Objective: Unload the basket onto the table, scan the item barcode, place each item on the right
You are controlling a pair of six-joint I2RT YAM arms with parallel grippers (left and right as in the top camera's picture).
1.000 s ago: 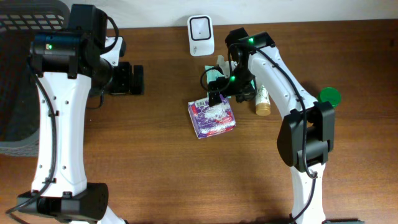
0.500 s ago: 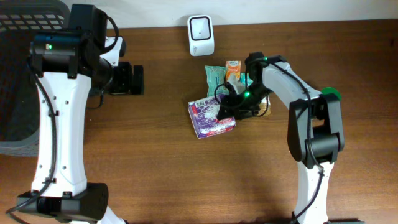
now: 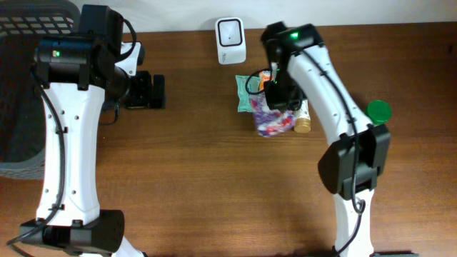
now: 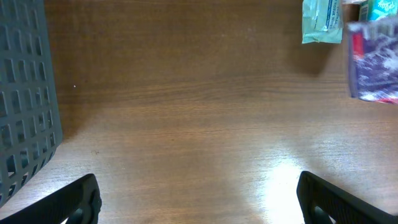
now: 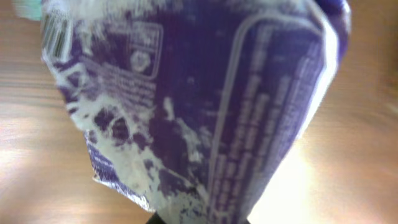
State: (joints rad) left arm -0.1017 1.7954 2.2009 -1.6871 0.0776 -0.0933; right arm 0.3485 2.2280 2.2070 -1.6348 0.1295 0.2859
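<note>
Wooden table (image 3: 186, 178) fills the overhead view. The left arm (image 3: 68, 135) stands along the left side, beside the dark mesh basket (image 3: 21, 43) at the table's left edge. Its pincer, the left gripper (image 4: 198, 186), is released: we see both fingers (image 4: 74, 199) spread wide over bare wood, nothing between them.

The right arm (image 3: 325, 86) reaches in towards the back centre of the table. The right gripper (image 3: 274, 106) is clenched on the purple packet (image 3: 276, 123), gripping it from above. In the right wrist view the packet fills nearly the whole frame, tilted, with blurred wood behind it. We see a barcode (image 5: 56, 34) at its upper left corner there. We can't tell whether its lower edge touches the table.

Location of the packet: near the white scanner (image 3: 230, 41), in front of it and to its right, clearly apart from it. The scanner stands at the back edge of the table.

From overhead the packet overlaps the right side of a green packet (image 3: 246, 93) lying flat on the wood. A bottle with a tan cap (image 3: 303, 121) lies just to the right of the purple packet. A green disc (image 3: 378, 110) sits further right, close to the right arm. A small orange carton (image 3: 265, 73) peeks out behind the gripper, mostly hidden.
</note>
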